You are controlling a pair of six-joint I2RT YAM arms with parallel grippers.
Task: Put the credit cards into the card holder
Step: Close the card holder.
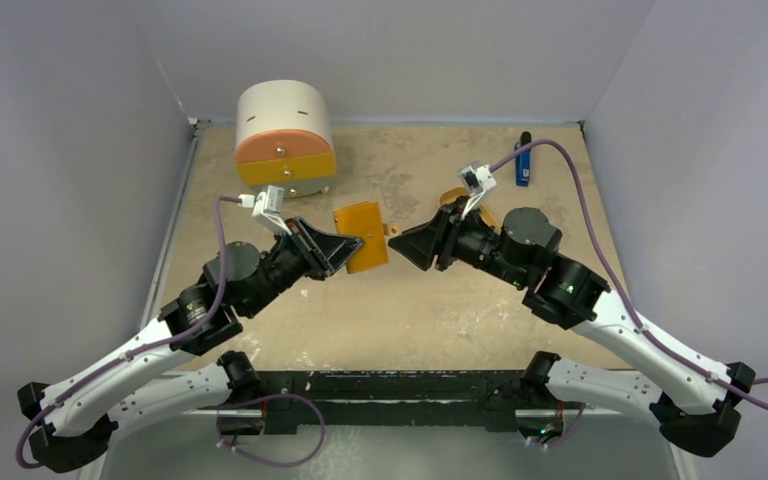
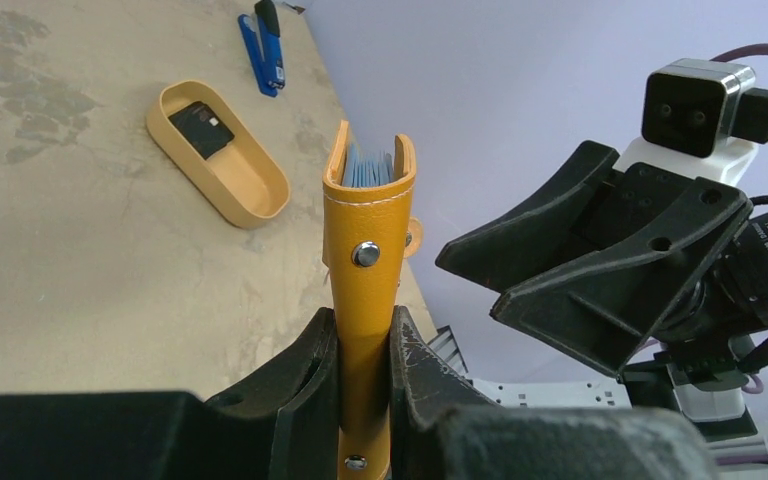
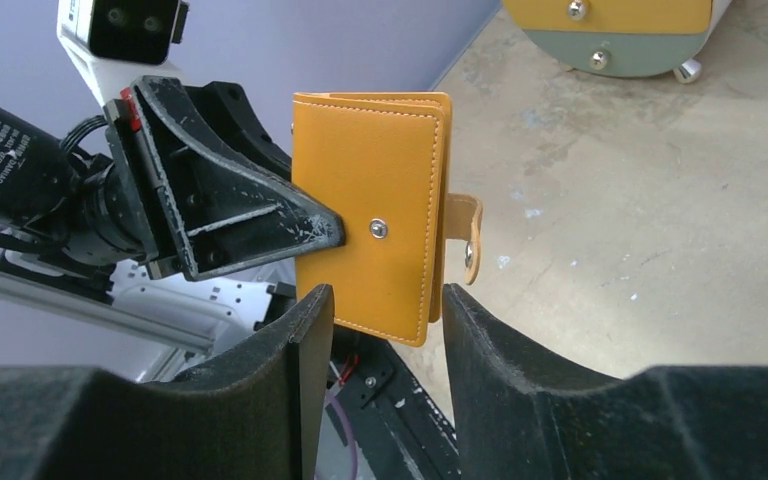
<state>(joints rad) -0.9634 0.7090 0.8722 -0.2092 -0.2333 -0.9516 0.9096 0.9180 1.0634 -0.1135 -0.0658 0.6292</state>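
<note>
While the left end effector (image 2: pixel 365 335) clamps the card holder (image 2: pixel 365 215), the right end effector (image 3: pixel 388 296) faces it unclenched.

Same build both sides: white lower links (image 1: pixel 128 358) with small screw dots, black joint housings (image 1: pixel 235 268) above. Purple cable (image 1: pixel 221 240) runs to each white wrist camera (image 1: pixel 268 205). On left gripper (image 1: pixel 345 250) and right gripper (image 1: pixel 397 240) — black wedge fingers, tips scuffed grey. Green LED (image 1: pixel 570 291) on right arm (image 1: pixel 605 312).
</note>
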